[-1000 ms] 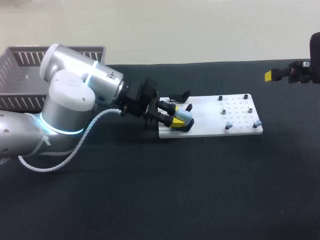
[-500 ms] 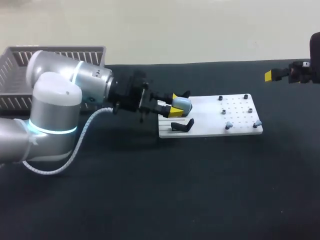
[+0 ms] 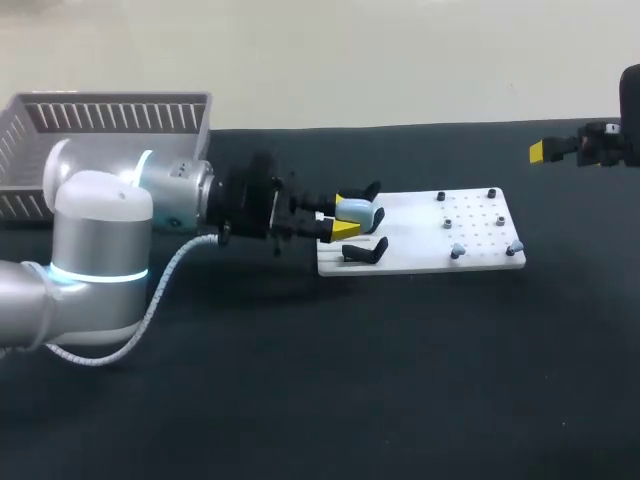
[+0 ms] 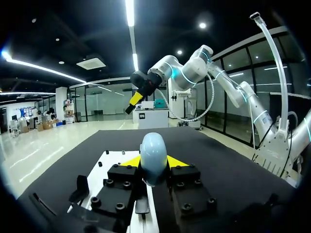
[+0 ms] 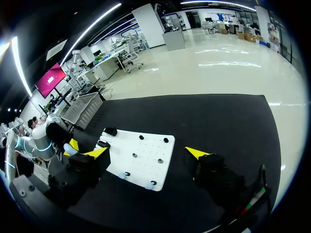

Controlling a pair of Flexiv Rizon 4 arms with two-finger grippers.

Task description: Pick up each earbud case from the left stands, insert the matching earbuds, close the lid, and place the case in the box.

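Left end effector clenched on pale blue earbud case, yellow tips pressing on both its sides. Case hangs just above white board, near black stand. Right end effector released, well apart at right side of tabletop. We judge: hold case level, grip firm but no harder. Shell looks smooth, rounded, glossy plastic and can slip. Lid seems shut, so we must open it before inserting. Board flat, matte, drilled with holes. Box of ribbed grey plastic.
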